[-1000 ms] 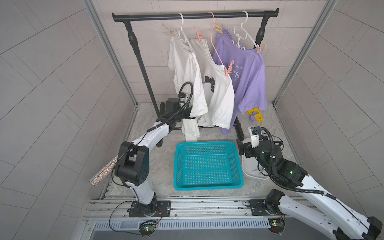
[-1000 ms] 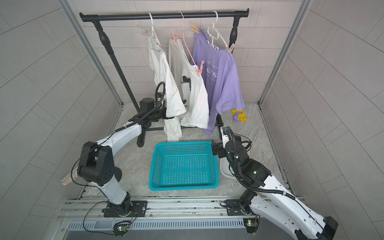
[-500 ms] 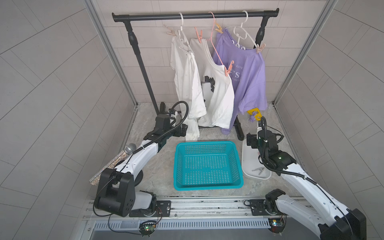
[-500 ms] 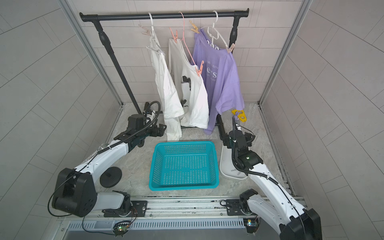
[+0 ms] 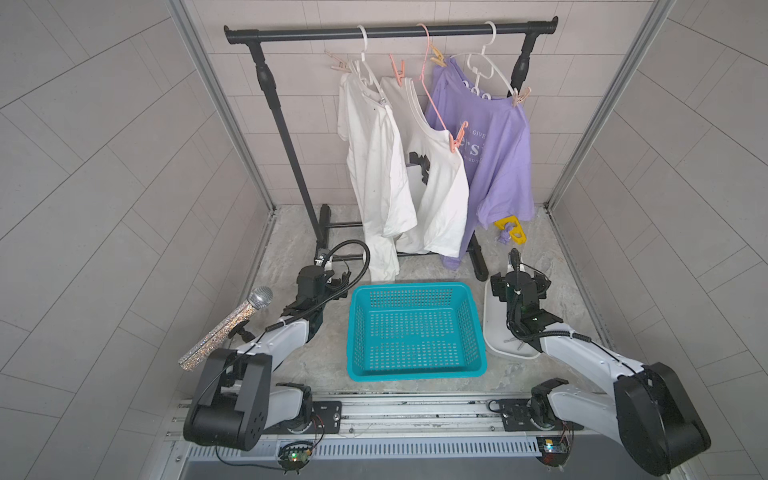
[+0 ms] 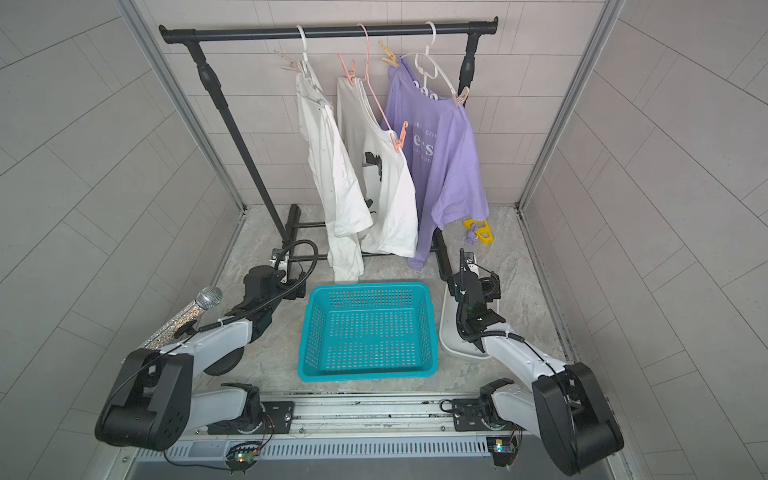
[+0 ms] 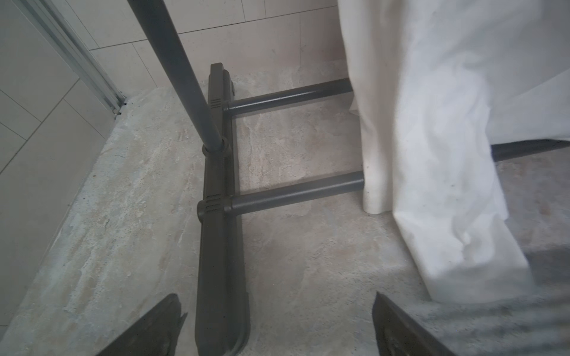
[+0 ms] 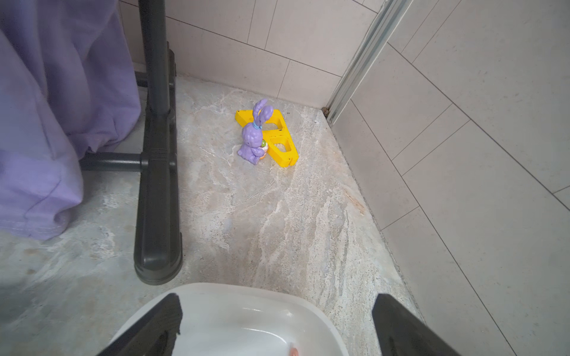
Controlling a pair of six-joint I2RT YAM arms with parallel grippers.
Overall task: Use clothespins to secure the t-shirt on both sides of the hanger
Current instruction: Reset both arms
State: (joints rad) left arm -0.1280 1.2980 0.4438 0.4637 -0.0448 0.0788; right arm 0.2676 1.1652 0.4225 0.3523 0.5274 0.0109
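My left gripper (image 7: 276, 296) and right gripper (image 8: 277, 296) both stand wide apart, empty. Five clothespins (image 5: 398, 73) sit high above and ahead, clipped along three hangers (image 5: 483, 50), roughly upright, tails up; three t-shirts (image 5: 498, 166).

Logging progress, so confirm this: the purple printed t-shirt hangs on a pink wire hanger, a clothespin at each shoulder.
Not quite: the purple printed t-shirt hangs on a white plastic hanger, as both top views show. Clothespins sit at both shoulders.
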